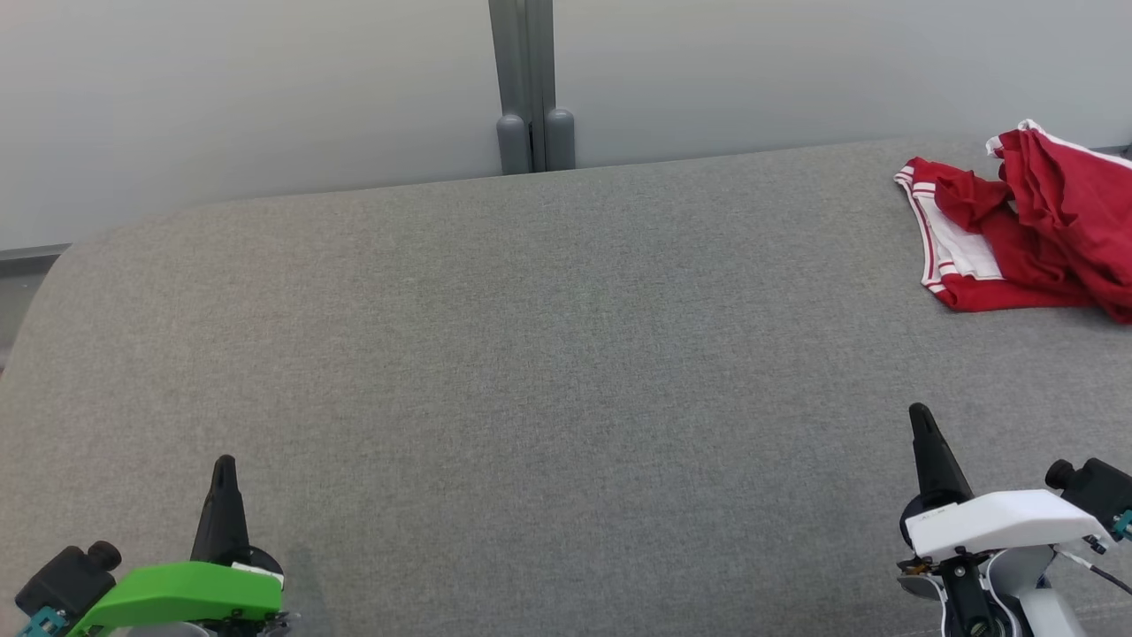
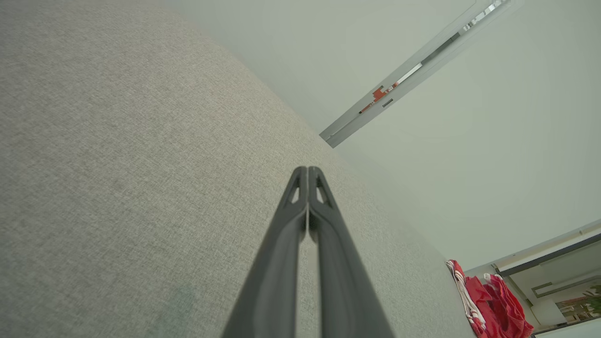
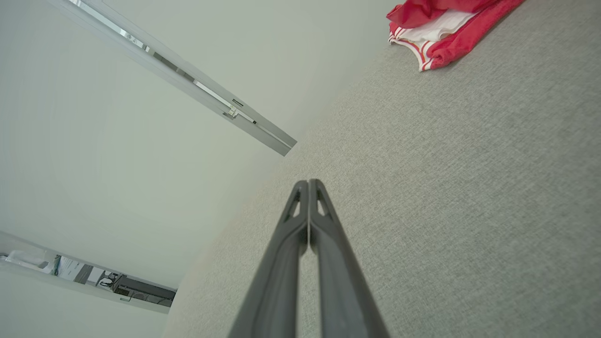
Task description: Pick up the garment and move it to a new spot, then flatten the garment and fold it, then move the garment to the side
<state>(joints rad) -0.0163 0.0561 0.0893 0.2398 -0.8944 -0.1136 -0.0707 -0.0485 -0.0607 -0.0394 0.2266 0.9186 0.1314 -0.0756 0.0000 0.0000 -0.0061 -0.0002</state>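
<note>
- red garment with white trim, crumpled, far right of grey padded surface, partly cut off by the frame edge
- left gripper low at near left, fingers pressed together, holding nothing
- right gripper near right, fingers pressed together, empty, well apart from garment
- pale wall with grey post behind
</note>
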